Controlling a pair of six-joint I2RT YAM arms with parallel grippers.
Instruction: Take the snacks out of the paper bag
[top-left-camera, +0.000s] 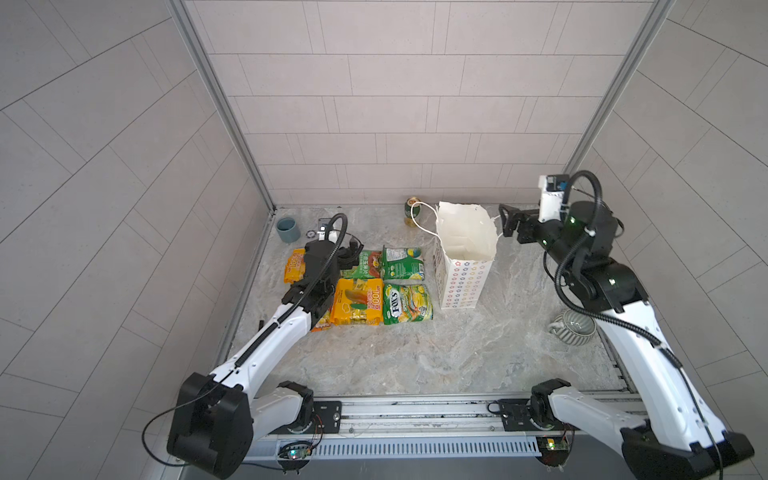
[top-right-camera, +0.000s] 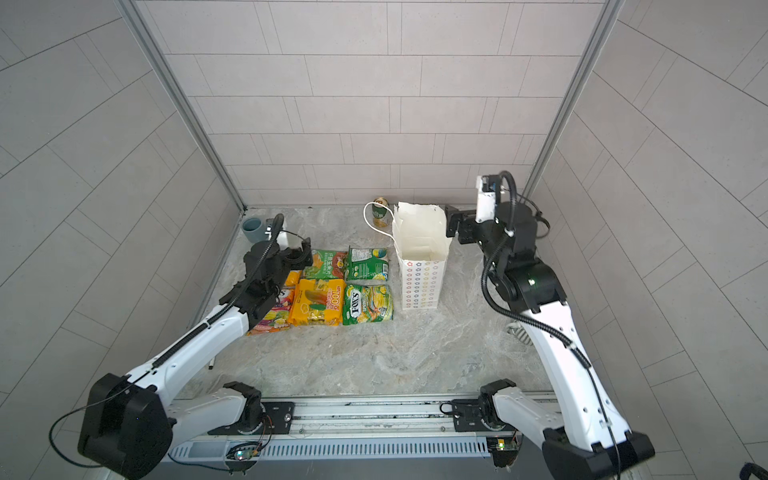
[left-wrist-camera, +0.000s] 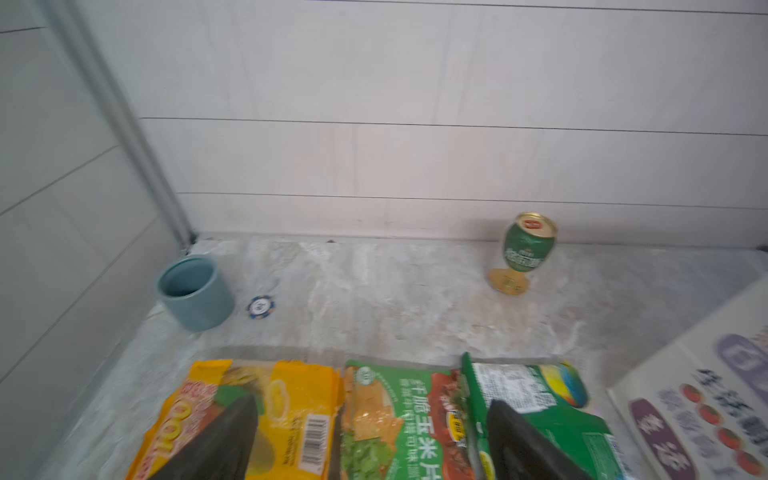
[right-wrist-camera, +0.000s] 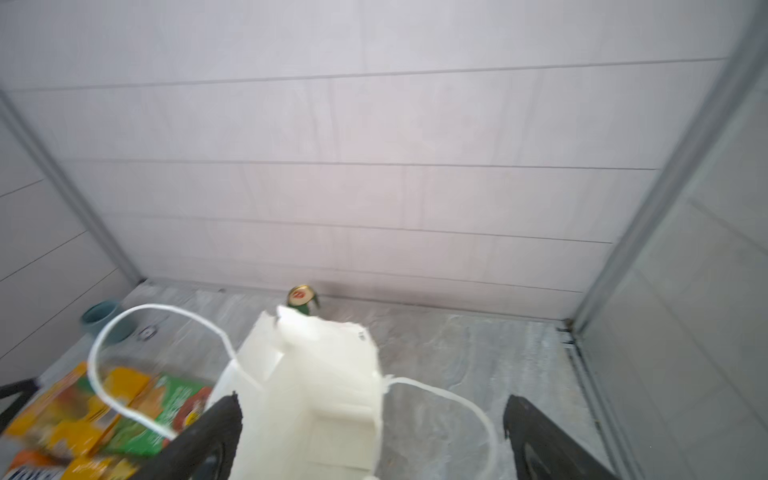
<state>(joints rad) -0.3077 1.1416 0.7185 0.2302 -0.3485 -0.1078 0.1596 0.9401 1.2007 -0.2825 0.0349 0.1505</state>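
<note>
The white paper bag (top-left-camera: 465, 270) (top-right-camera: 422, 286) stands upright and open, and its inside shows only white paper. Several snacks lie flat to its left: a yellow 100 packet (top-left-camera: 357, 305), a green FOX'S packet (top-left-camera: 407, 303), two green packets (left-wrist-camera: 390, 419) behind them, and more partly hidden under the left arm. My left gripper (top-left-camera: 352, 250) (left-wrist-camera: 372, 403) hovers open just above the back row, holding nothing. My right gripper (top-left-camera: 505, 222) (right-wrist-camera: 372, 400) is open beside the bag's right rim, with nothing between its fingers.
A grey-blue cup (top-left-camera: 288, 230) and a small chip (left-wrist-camera: 260, 306) sit in the back left corner. A green-gold can (top-left-camera: 412, 211) stands behind the bag. A striped mug (top-left-camera: 575, 330) sits under the right arm. Walls close three sides.
</note>
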